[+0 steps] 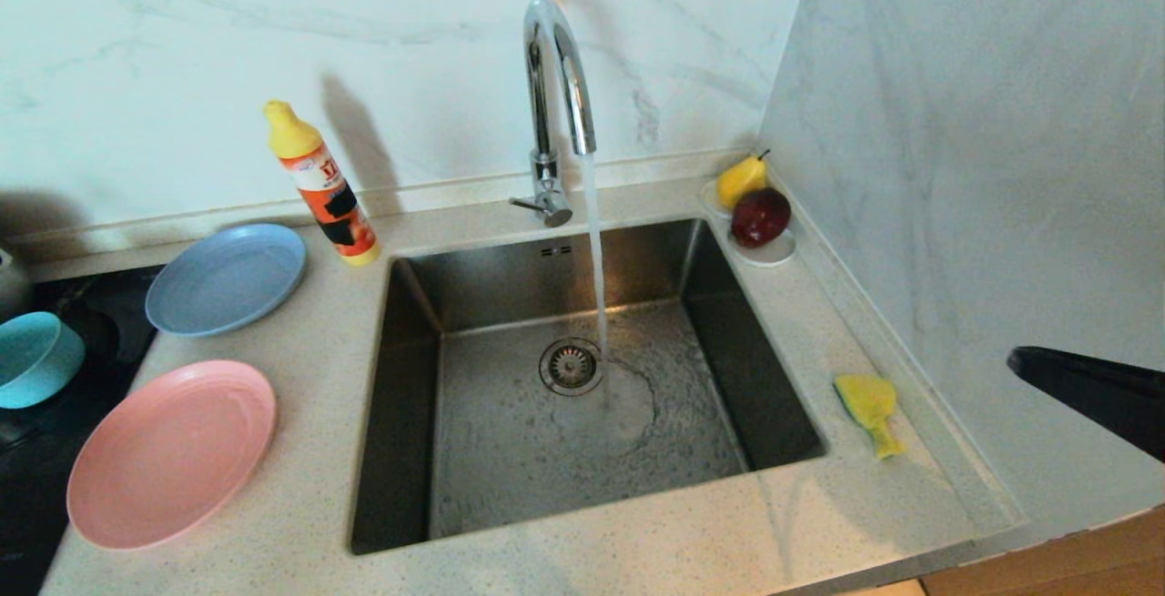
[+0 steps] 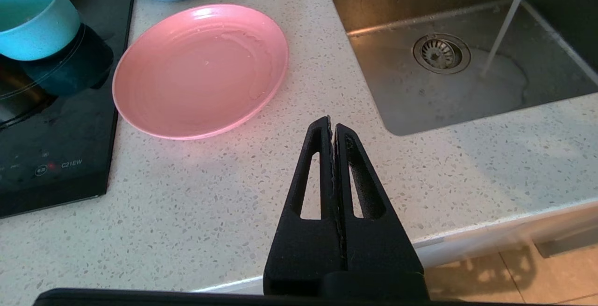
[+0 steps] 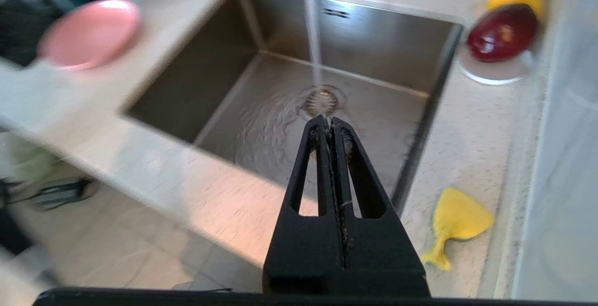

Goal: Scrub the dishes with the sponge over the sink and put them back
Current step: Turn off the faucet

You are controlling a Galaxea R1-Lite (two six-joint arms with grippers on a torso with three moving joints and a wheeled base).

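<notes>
water (image 1: 596, 259) ran from the curved chrome tap (image 1: 555, 77) into the sink (image 1: 510, 450) in the middle of the head frame and spread around the drain strainer (image 1: 571, 366). the sponge (image 1: 869, 409) lay flat on the desk (image 1: 300, 487) at the right of the sink, just beside its rim, with nothing touching it. the pink plate (image 1: 173, 452) sat at the lower left of the frame, the light-blue plate (image 1: 227, 277) above it, and the teal bowl (image 1: 35, 358) at the far left edge, on a black cooktop (image 1: 100, 314). an orange bottle with a yellow cap (image 1: 320, 185) stood behind the blue plate, near the wall. a white saucer (image 1: 774, 255) with a pear (image 1: 742, 179) and a dark red apple (image 1: 761, 216) was in the upper right corner of the desk.

the right tool (image 3: 327, 121) hung above the front edge of the desk, its fingers pressed together and holding nothing; the sponge was at its lower right in the wrist frame, well apart. the left tool (image 2: 331, 124) was also closed and empty, above the bare desk just below the pink plate.
</notes>
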